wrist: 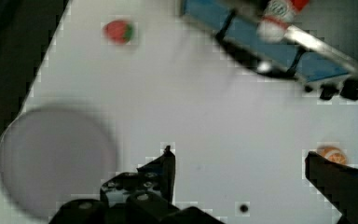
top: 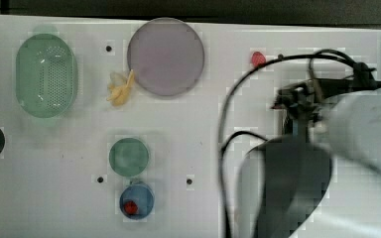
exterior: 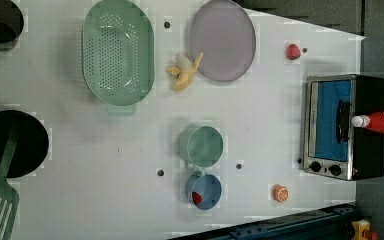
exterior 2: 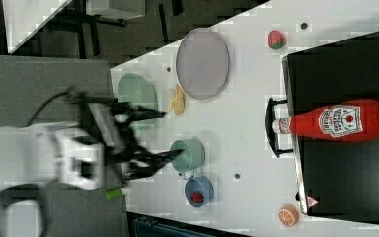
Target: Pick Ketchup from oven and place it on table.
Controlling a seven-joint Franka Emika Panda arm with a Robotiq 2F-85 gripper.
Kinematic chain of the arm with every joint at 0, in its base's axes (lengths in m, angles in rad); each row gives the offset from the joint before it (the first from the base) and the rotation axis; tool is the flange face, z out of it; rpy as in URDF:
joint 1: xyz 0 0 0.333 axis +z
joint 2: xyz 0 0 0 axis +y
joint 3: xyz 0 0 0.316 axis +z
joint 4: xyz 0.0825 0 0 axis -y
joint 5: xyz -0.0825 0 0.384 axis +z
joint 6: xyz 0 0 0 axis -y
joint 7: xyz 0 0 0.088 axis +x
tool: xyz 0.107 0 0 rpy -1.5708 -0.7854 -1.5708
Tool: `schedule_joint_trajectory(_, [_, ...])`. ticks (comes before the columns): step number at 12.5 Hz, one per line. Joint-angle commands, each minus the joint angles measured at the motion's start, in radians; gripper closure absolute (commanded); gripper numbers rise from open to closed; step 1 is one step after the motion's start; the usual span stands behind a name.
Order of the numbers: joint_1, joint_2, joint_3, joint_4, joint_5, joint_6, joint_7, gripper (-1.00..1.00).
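The ketchup (exterior 2: 340,121), a red bottle with a white cap, lies on its side on top of the black oven (exterior 2: 345,168). In the left view the ketchup (exterior: 380,121) rests on the oven (exterior: 345,125) at the table's (exterior: 260,125) right edge, cap over the closed blue door. My gripper (exterior 2: 170,134) is open and holds nothing. It hangs high over the open table close to the oven's front, between the strawberry and the orange slice. The wrist view shows the gripper (wrist: 240,163) with fingers spread wide, and beyond them the ketchup (wrist: 279,14) and oven (wrist: 270,46).
A purple plate (exterior: 222,40), peeled banana (exterior: 184,72), green colander (exterior: 117,52), green cup (exterior: 202,146) and blue cup (exterior: 203,190) fill the table's middle. A strawberry (exterior: 293,51) and an orange slice (exterior: 280,193) lie near the oven. A black pan (exterior: 10,145) and green spatula (exterior: 0,200) sit at the left view's left.
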Motion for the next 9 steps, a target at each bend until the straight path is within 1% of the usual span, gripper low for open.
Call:
schedule_joint_trajectory(1, [-0.031,0.04,-0.1,0.001,0.008,0.105,-0.002,-1.0])
schedule_joint_trajectory(5, [-0.042,0.164,-0.203,0.002,0.008,0.286,-0.002,-1.0])
schedule_joint_trajectory(7, [-0.05,0.229,-0.237,0.004,0.01,0.311,-0.002,-1.0])
schedule_joint_trajectory(9, [-0.066,0.29,-0.257,0.011,0.051,0.319,-0.002,-1.0])
